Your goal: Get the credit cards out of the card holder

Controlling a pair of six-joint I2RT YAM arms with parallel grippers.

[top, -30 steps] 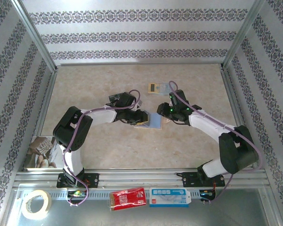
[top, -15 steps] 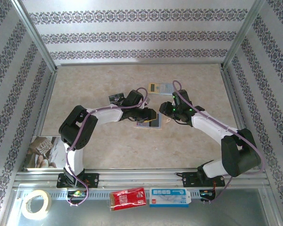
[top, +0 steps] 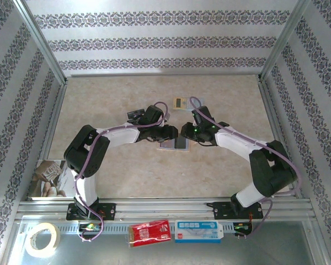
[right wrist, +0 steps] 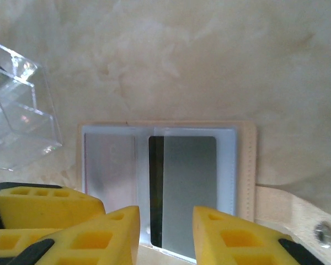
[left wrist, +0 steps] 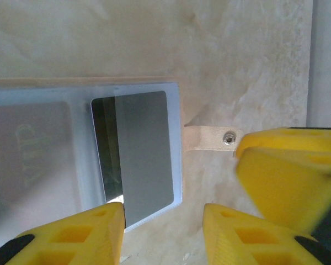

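The card holder (top: 166,146) lies open and flat mid-table, tan rim (right wrist: 247,165) round a pale blue inside (left wrist: 80,165), strap tab (left wrist: 207,138) sticking out. One of the credit cards (right wrist: 187,187), grey with a dark stripe, sits in one pocket (left wrist: 143,149). A second shows faintly behind the frosted other pocket (left wrist: 27,143). My left gripper (left wrist: 163,232) is open over the holder's corner beside the card. Open too, my right gripper (right wrist: 165,237) straddles that card's near edge. Both grippers (top: 174,132) (top: 186,134) almost touch.
A yellow-and-pale-blue device (top: 186,102) lies just behind the grippers. A clear plastic piece (right wrist: 16,110) sits beside the holder. On the near ledge are a tape roll (top: 42,239), a red packet (top: 149,232) and a white-blue box (top: 198,231). Metal frame posts bound the table.
Both grippers have edged slightly closer together over the card holder, the left moving right and the right moving left. The right jaws stand a little narrower.
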